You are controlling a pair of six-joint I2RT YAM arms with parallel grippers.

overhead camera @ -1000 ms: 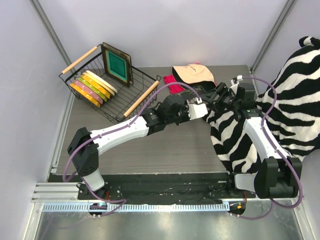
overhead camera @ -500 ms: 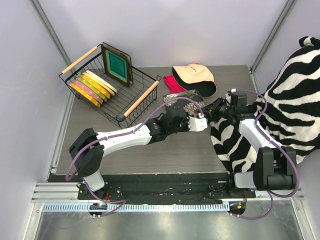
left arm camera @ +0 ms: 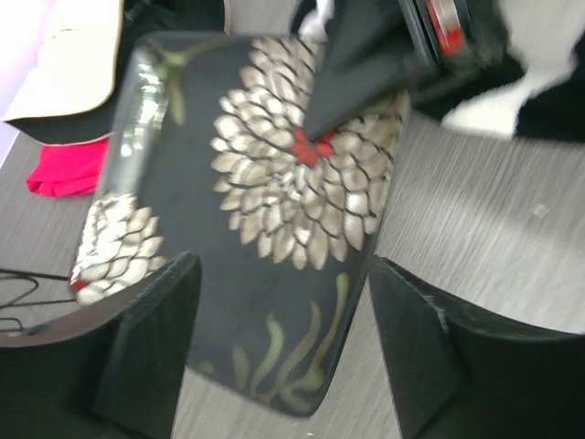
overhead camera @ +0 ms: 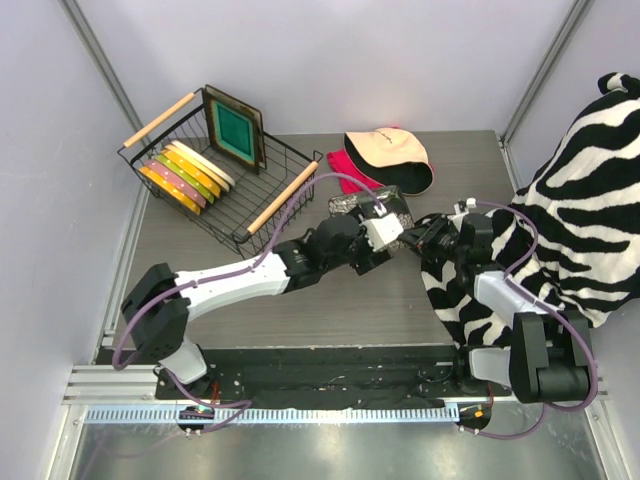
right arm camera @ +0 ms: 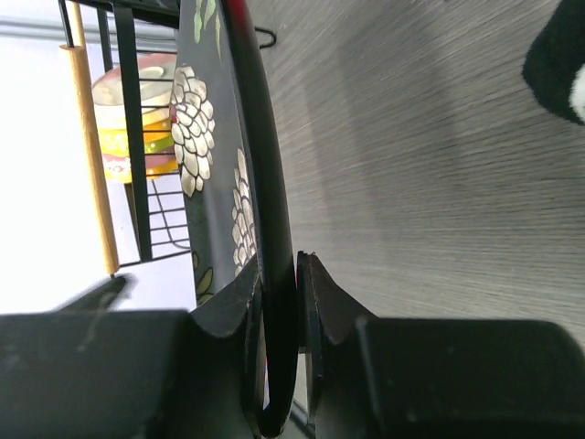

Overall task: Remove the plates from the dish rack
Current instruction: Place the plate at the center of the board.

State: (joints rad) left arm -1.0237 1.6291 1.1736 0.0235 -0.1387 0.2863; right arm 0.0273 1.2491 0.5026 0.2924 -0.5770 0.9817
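Treat the dark flowered plate (left arm camera: 274,210) as stiff, glazed, breakable and probably slippery: best taken by the rim, as now, clamped at one edge in the right hand (right arm camera: 279,274), with the left hand (left arm camera: 283,274) spread apart in front of the flowered face, not closed on it. Sits low over the surface (overhead camera: 330,300) between the rack (overhead camera: 283,197) and the cap (overhead camera: 388,152); touching or not, impossible to tell. Mind the cap, pink cloth (overhead camera: 345,165) and zebra cloth (overhead camera: 590,200) close around, and leave for later the round plates (overhead camera: 185,172) and green square plate (overhead camera: 237,128) standing in the rack, well apart.
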